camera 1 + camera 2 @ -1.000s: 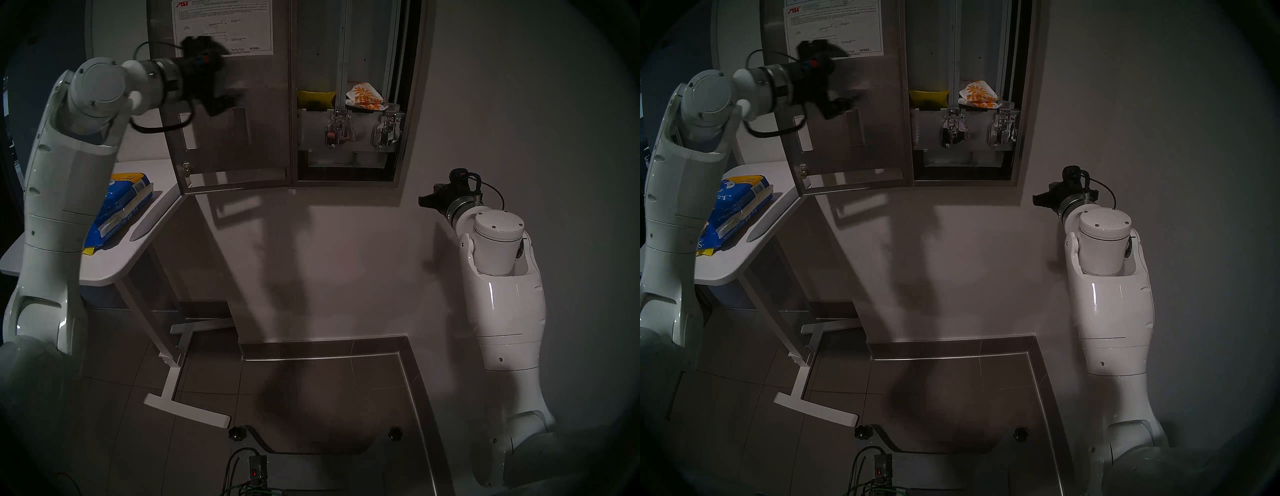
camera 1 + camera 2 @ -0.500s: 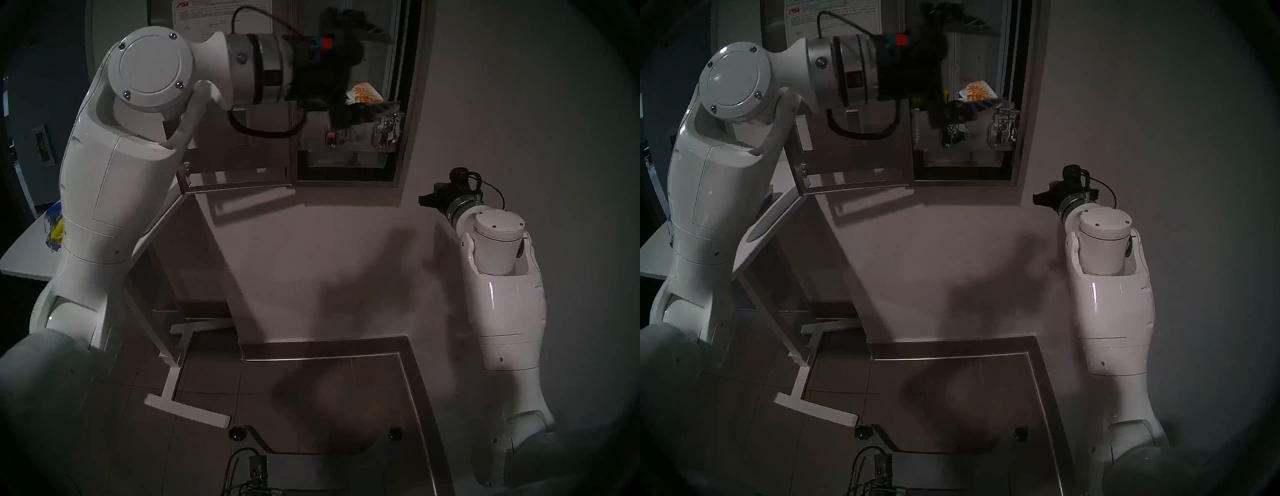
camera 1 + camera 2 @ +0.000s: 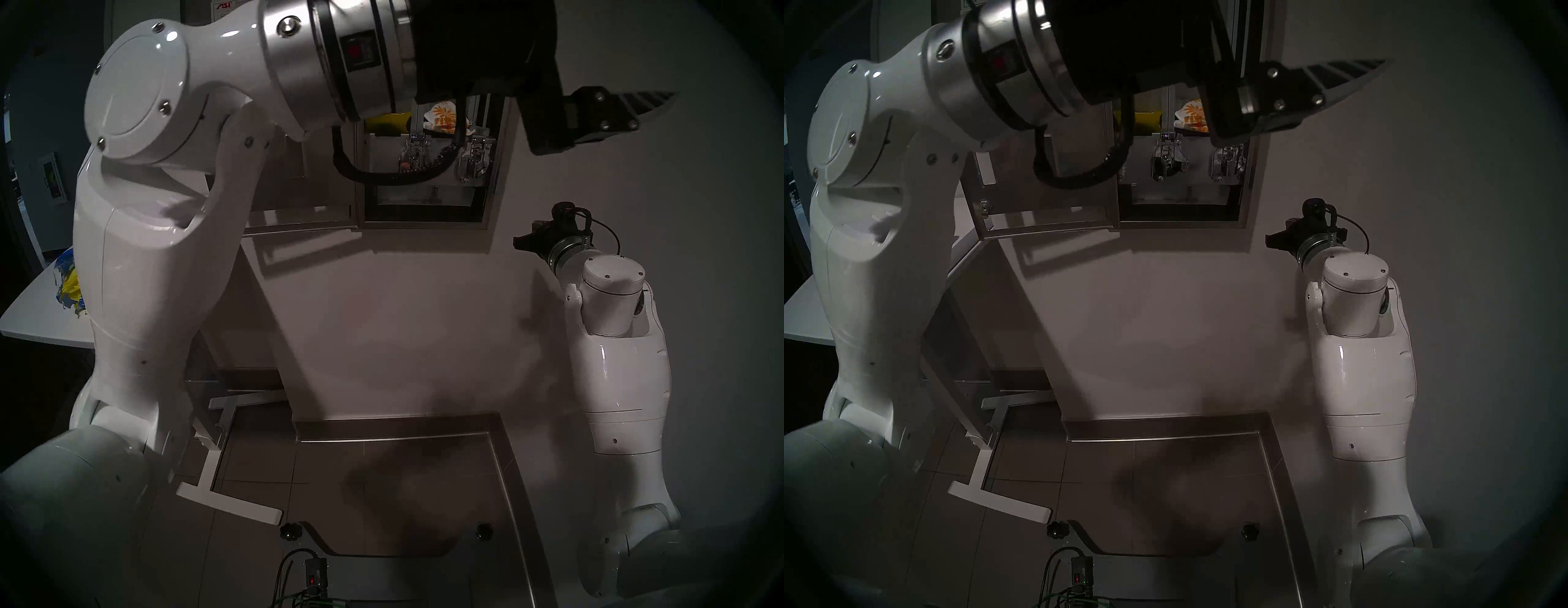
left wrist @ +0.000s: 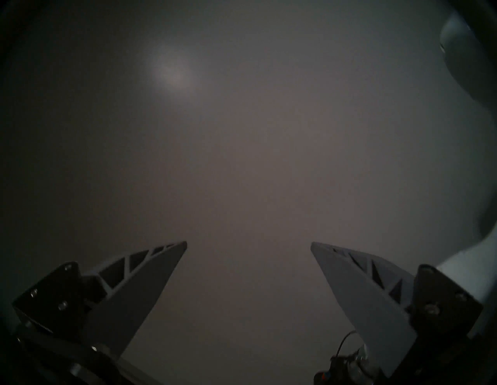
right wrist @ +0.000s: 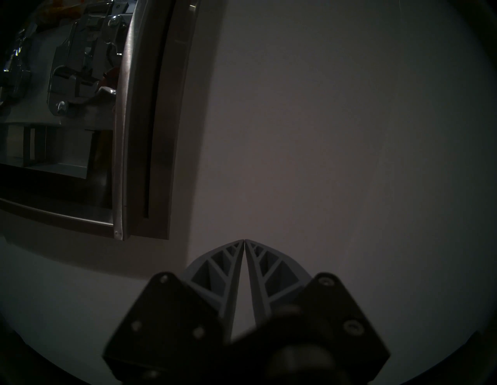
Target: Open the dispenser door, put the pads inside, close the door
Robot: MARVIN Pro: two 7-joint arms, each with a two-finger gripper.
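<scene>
In the head views the dispenser door point(image 3: 297, 212) hangs open at upper left, a yellow pad point(image 3: 388, 123) already inside the cabinet, with the left gripper point(image 3: 615, 110) crossing to the upper right, past both. Its wrist view shows the left gripper's fingers point(image 4: 150, 282) spread, empty, facing blank wall. The right wrist view shows the right gripper point(image 5: 244, 242) clenched on nothing, the cabinet at upper left; the left arm looks better placed to swing the door.

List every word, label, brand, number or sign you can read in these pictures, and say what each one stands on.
"ASI": red logo on the white instruction sheet on the back of the open dispenser door, at the top edge of the head view.
The rest of that sheet: hidden by the left arm or cut off.
Blue bag on the table: print too small and mostly hidden.
Nothing readable in either wrist view.
</scene>
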